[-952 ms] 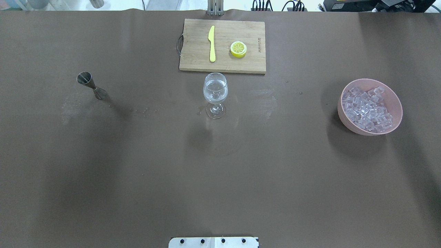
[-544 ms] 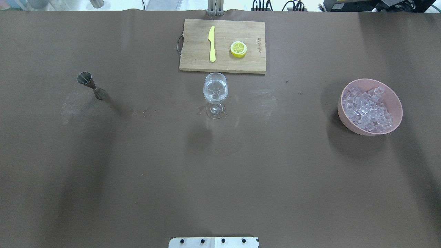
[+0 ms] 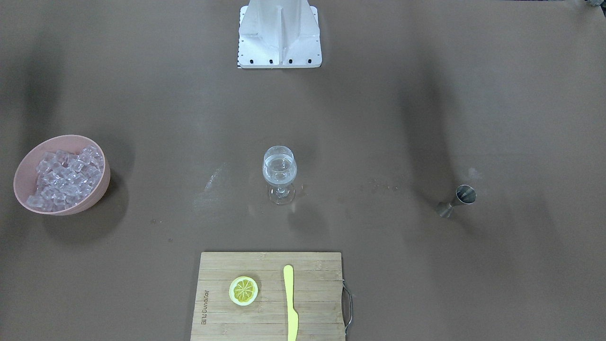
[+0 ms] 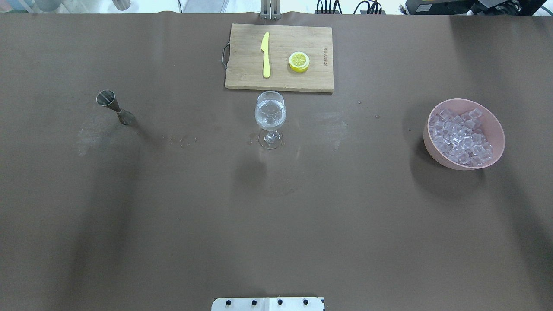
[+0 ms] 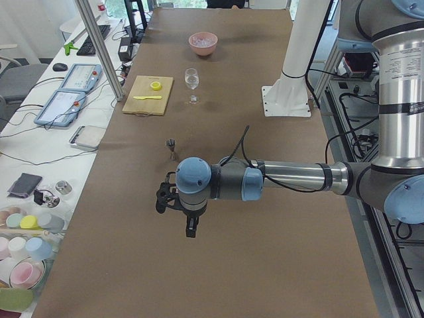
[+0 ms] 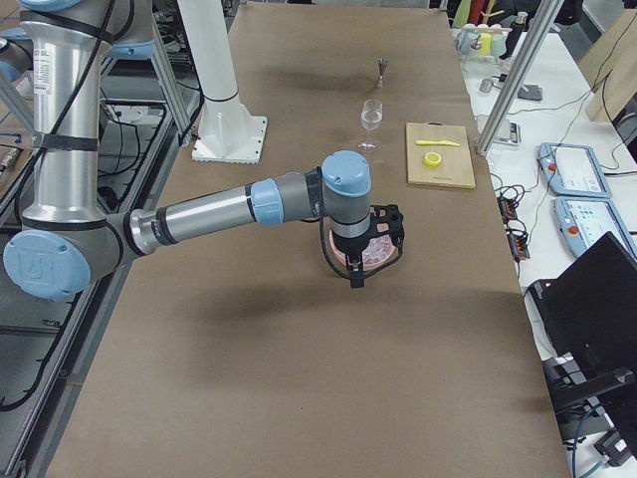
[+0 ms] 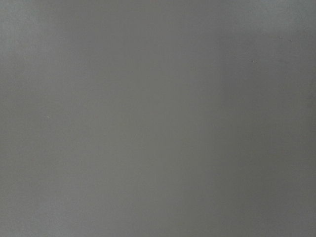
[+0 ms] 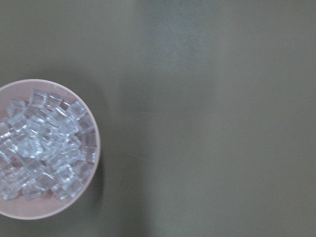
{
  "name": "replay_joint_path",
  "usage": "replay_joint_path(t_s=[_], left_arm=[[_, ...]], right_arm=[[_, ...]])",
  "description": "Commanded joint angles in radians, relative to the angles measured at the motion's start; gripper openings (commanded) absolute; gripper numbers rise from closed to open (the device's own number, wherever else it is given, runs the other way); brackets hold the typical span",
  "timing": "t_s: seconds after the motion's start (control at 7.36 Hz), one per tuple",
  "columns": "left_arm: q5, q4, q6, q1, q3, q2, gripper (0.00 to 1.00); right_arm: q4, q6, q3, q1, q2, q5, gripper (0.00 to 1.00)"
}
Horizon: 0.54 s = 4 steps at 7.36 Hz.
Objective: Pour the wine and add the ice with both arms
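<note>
The matte brown tabletop ran long under even light. The left claw hung above plain cover and the right claw above the smooth pink bowl of frosty ice, probably placed to fetch cubes; whether either stood wide or narrow could not be told. Mid-table the stemmed glass held the clear wine, with a steel hourglass jigger well apart.
</note>
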Motion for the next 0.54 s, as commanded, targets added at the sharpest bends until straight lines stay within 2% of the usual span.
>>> replay_joint_path(t_s=[0.0, 0.27, 0.41], left_arm=[[-0.003, -0.015, 0.002, 0.001, 0.019, 0.001, 0.99], [0.000, -0.013, 0.002, 0.006, 0.022, 0.001, 0.99], [0.000, -0.016, 0.003, 0.006, 0.023, 0.001, 0.99]], right_arm=[[0.000, 0.221, 0.043, -0.118, 0.051, -0.002, 1.00], [0.000, 0.379, 0.058, -0.251, 0.105, -0.082, 1.00], [0.000, 0.464, 0.058, -0.332, 0.133, -0.161, 1.00]])
